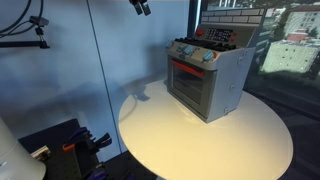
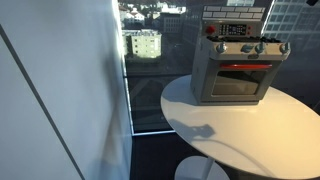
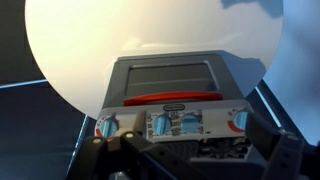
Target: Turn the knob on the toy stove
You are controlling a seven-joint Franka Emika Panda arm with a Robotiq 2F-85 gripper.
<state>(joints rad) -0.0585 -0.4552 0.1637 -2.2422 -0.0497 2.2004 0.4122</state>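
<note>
The toy stove (image 1: 208, 78) is a small grey box with a red-handled glass door. It stands at the far side of a round white table (image 1: 200, 145) and shows in both exterior views (image 2: 238, 72). Blue knobs (image 1: 196, 54) line its top front edge (image 2: 250, 48). My gripper (image 1: 141, 7) hangs high above the table, left of the stove and apart from it. In the wrist view I look down on the stove (image 3: 170, 85) and its blue knobs (image 3: 172, 124). My dark fingers (image 3: 200, 165) spread at the bottom edge, empty.
The table sits beside a window with city buildings (image 2: 145, 45) outside. A pale wall panel (image 1: 60, 70) stands behind the table. Dark clamps sit on the robot's stand near the table's edge. The table pedestal (image 2: 200, 170) shows below.
</note>
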